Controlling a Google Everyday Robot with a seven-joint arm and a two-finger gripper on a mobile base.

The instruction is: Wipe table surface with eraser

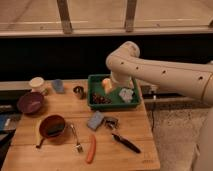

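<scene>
The table surface [60,157] is a light-brown plank top. A small dark block, the eraser [56,129], seems to lie in the bowl of the red-brown pan [46,124] at front left. My white arm reaches in from the right and bends down over the green tray [114,105] at the back of the table. My gripper [123,88] hangs at the arm's end above the tray, far right of the pan and holding nothing I can see. The arm hides part of the tray.
The tray holds an orange [106,84], red bits [98,99] and a pale object [128,95]. A blue-grey pad [95,120], black-handled tool [126,143], fork [75,139] and orange stick [91,149] lie in front. A purple bowl [30,102] and cups [36,84] stand at the left.
</scene>
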